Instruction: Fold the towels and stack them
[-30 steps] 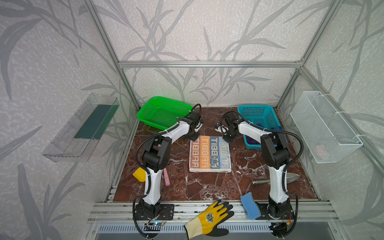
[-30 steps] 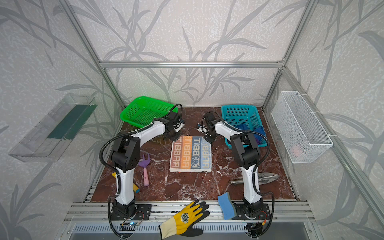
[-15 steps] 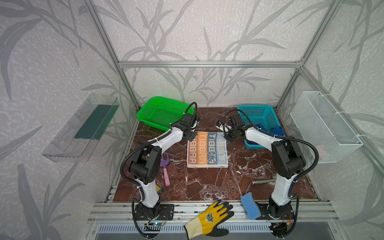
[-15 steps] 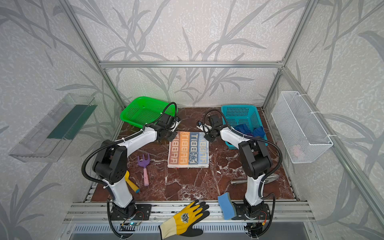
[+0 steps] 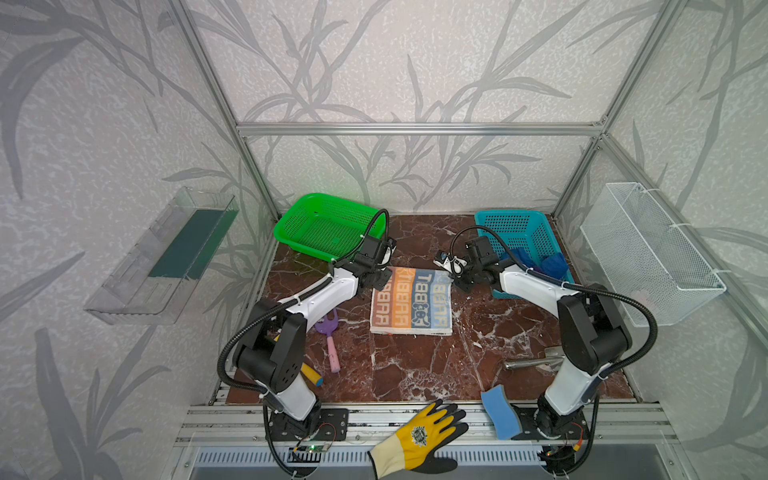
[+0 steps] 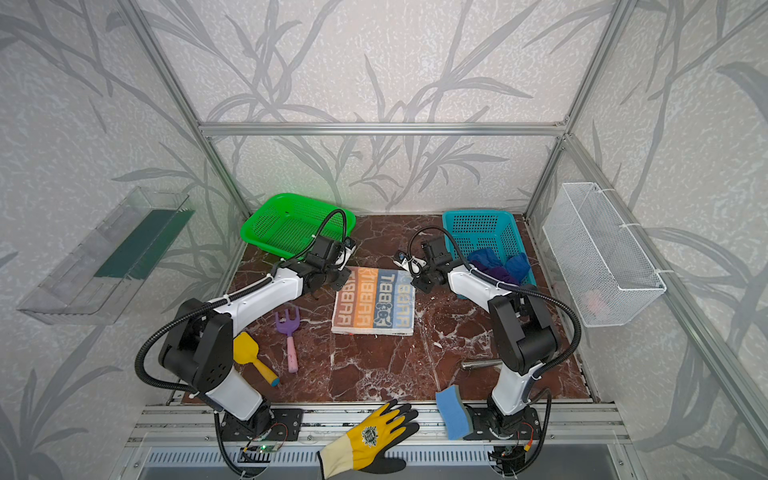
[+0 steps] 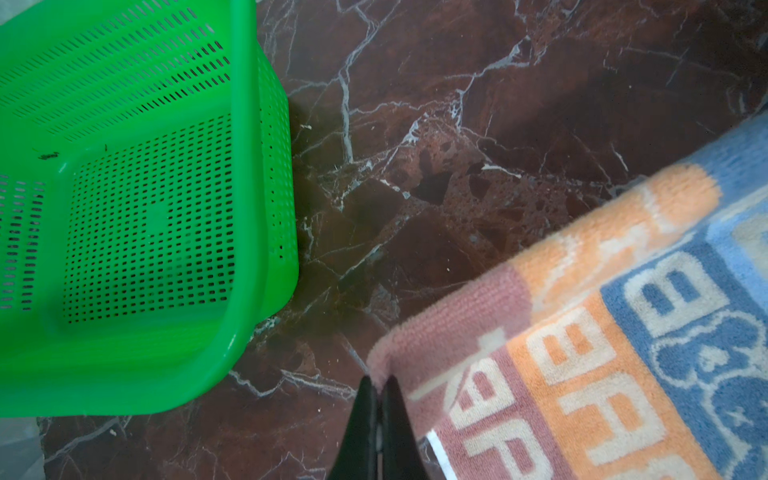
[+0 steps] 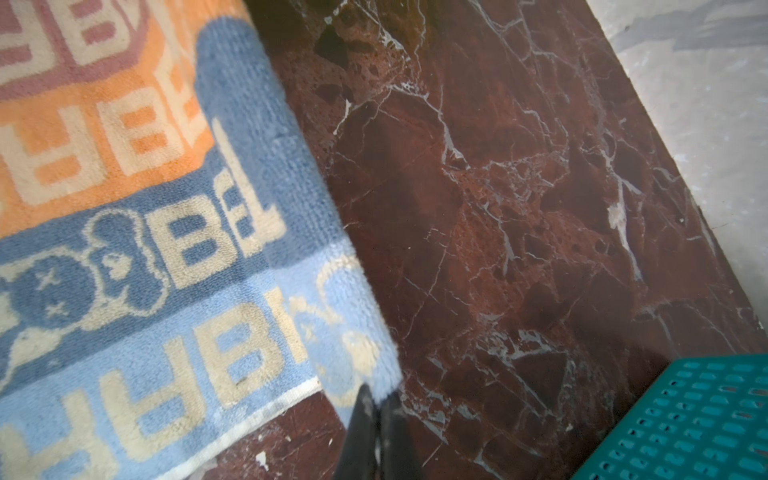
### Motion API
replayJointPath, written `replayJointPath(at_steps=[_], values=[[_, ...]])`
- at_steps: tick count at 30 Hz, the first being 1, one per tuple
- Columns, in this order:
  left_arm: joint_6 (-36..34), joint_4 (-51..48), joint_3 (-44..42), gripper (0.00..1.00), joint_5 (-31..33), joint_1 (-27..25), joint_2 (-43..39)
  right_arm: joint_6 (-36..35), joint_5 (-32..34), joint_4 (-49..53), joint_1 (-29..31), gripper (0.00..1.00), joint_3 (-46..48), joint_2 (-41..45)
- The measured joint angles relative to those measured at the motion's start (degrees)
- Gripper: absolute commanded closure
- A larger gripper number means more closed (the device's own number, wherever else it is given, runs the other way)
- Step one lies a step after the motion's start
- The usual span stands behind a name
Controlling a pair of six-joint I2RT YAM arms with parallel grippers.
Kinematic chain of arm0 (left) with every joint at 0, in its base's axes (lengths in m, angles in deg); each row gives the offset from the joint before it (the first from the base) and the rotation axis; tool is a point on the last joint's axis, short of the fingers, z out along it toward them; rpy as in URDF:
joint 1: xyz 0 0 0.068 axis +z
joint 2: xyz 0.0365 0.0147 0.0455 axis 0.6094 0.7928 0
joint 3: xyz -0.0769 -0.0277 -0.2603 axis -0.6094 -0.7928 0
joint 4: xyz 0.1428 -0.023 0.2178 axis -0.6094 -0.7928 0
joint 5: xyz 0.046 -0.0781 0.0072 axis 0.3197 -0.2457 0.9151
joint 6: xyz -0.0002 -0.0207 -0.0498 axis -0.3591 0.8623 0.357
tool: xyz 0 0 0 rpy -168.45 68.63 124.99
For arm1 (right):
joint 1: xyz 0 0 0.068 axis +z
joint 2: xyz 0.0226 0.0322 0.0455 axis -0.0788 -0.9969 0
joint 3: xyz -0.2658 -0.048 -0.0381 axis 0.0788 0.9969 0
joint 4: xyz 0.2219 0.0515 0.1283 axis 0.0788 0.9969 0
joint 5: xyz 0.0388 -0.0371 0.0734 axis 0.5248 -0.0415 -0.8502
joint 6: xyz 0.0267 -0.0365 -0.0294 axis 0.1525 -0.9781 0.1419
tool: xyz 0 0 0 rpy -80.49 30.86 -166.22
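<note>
1. Towel corner, left side: the left tool (image 7: 376, 388) is pinched tight on the far-left corner of the lettered towel (image 5: 411, 301), near the green basket (image 5: 324, 228). Only the wrist view shows this pinch.
2. Over the last second this towel has slid slightly back and left on the worktop (image 5: 415, 365), with both elbows swung further out. Its far edge curls over; probably a first fold is being started.
3. The right tool (image 8: 374, 399) is clamped on the far-right corner.
4. The blue towel (image 6: 517, 266) and purple towel (image 6: 494, 272) lie crumpled in the teal basket (image 6: 473, 220), not yet folded.

Left claw (image 7: 376, 382) pinched closed, right claw (image 8: 376, 395) pinched closed, both arms reaching forward
</note>
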Motion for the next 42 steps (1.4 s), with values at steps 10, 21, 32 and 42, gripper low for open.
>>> replayJointPath(at_steps=[10, 21, 32, 42], values=[[3.78, -0.57, -3.67, 1.00, 0.09, -0.22, -4.57, 1.77, 0.09, 8.63, 4.15, 1.00, 0.22, 3.10], [8.04, -3.82, -5.97, 1.00, -1.57, -1.68, -6.78, 6.97, 2.62, 16.68, 6.75, 1.00, 0.22, 3.54], [11.89, -7.45, -8.17, 1.00, -3.87, -1.95, -8.79, 13.64, 2.03, 22.84, 7.82, 1.00, -0.48, 5.86], [14.08, -8.83, -9.77, 1.00, -3.26, -2.14, -13.20, 19.39, -1.40, 25.27, 9.79, 1.00, -0.37, 10.40]])
